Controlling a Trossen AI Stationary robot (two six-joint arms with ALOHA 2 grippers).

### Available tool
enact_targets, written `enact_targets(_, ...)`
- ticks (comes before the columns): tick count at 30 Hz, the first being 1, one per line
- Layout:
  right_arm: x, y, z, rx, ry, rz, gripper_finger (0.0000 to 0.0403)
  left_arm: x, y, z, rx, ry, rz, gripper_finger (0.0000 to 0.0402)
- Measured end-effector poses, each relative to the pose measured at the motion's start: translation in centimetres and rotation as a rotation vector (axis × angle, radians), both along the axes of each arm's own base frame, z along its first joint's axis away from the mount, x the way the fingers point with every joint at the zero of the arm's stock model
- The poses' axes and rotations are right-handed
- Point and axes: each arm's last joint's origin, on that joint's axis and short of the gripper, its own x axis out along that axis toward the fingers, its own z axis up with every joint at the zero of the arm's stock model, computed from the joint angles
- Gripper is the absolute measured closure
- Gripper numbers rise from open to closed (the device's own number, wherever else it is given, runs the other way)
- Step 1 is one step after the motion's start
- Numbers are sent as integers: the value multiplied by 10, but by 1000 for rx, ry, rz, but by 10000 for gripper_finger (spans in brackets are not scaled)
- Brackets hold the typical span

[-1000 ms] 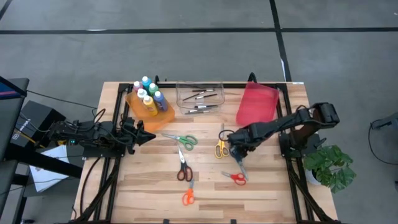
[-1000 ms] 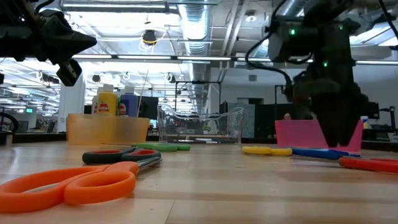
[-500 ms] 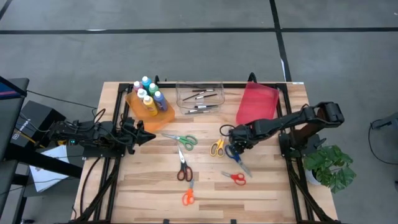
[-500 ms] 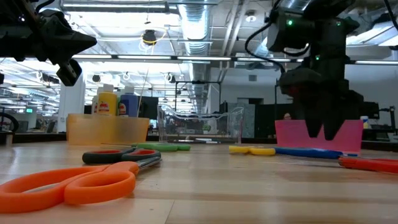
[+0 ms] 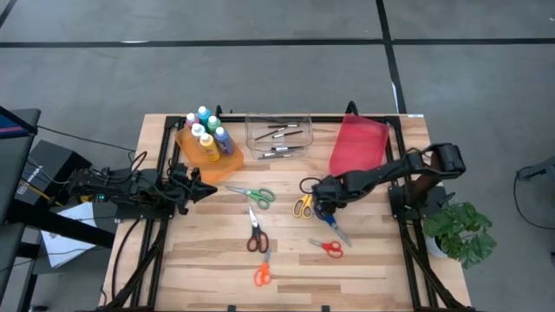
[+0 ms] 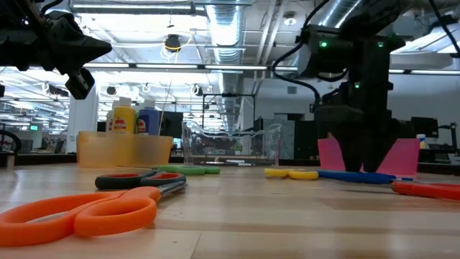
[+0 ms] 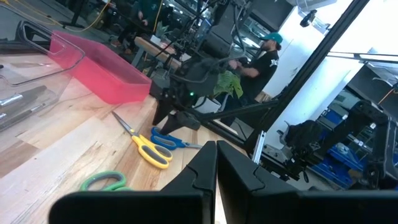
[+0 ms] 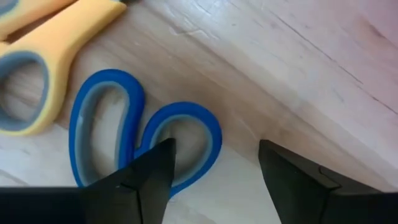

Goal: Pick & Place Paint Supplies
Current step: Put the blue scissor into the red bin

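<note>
Several scissors lie flat on the wooden table: green (image 5: 256,194), dark-handled (image 5: 254,238), orange (image 5: 260,275), red (image 5: 329,249), yellow (image 5: 303,205) and blue (image 5: 334,227). My right gripper (image 5: 323,208) points down, open, low over the blue scissors' handle loops (image 8: 208,134). One finger (image 8: 152,171) stands over the loops and the other (image 8: 292,171) over bare wood beside them. My left gripper (image 5: 208,191) is shut, level, and waits near the table's left edge. Paint bottles (image 5: 206,134) stand in the orange bin, and brushes (image 5: 279,139) lie in the clear bin. My right gripper comes from above with its fingers open astride the outer handle loop (image 8: 208,134) of the blue scissors, which lie flat on the table. I cannot tell whether a fingertip touches the handle.
Along the far edge stand the orange bin (image 5: 227,160), the clear bin (image 5: 260,121) and the red bin (image 5: 358,143). The yellow scissors' handles (image 8: 68,31) lie right beside the blue ones. A person shows in the room beyond the table in the left wrist view.
My right gripper, open throughout, has moved a little toward the table's left edge, rising slightly and then sinking low over the blue scissors' handles. The yellow scissors' handles have slid a short way toward the left.
</note>
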Motion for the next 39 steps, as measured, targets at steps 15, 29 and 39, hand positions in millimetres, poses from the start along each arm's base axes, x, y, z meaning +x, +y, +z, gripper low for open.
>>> enact_targets(15, -3, 1, -1, 30, 24, -7, 389, 0, 0, 0, 0, -2, 0, 396)
enact_targets(29, -15, 6, 33, 14, -74, 21, 392, 0, 0, 0, 0, -2, 0, 396)
enact_targets(39, -28, 10, 80, 29, -322, 42, 392, 0, 0, 0, -1, -2, 0, 396)
